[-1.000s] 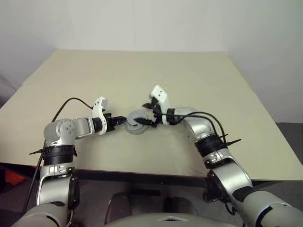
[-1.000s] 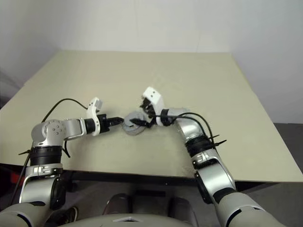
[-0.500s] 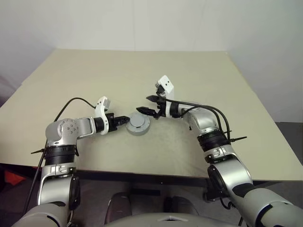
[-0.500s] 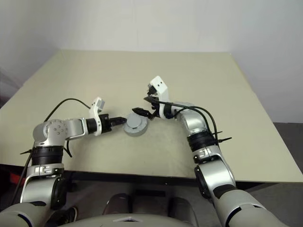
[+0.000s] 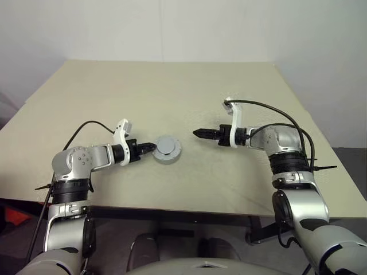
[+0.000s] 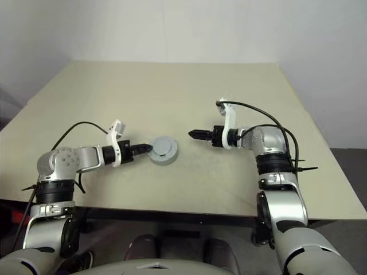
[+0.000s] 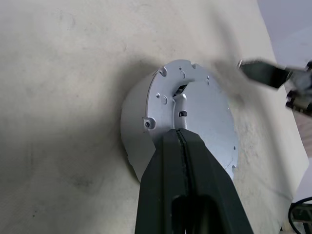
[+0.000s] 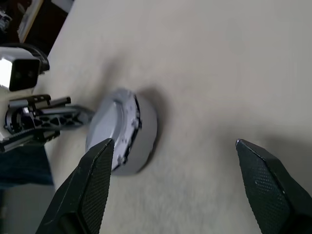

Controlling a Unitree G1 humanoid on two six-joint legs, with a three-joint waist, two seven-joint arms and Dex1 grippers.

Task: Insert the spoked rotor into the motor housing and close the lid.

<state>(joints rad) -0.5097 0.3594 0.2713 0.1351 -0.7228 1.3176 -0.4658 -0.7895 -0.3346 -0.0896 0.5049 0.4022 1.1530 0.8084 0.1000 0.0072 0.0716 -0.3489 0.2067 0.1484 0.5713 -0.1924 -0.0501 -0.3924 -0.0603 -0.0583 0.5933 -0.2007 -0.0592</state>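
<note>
The motor housing (image 5: 167, 156), a short grey drum, sits mid-table with the silver lid (image 5: 167, 146) lying flat on top of it. My left gripper (image 5: 150, 147) is shut with nothing in it. In the left wrist view its tips (image 7: 178, 132) rest on the lid (image 7: 195, 107) near the rim. My right gripper (image 5: 198, 134) hovers a short way to the right of the housing, apart from it. In the right wrist view its fingers (image 8: 97, 170) stand wide open and empty, facing the housing (image 8: 144, 131). The spoked rotor is hidden.
The beige table (image 5: 172, 91) stretches wide around the housing, its front edge (image 5: 172, 211) close below my arms. Black cables loop off both wrists. A white wall stands behind the far edge.
My right gripper has moved away from the housing, drawn back to the right and rolled over. The left gripper has stayed at the housing, which has not moved.
</note>
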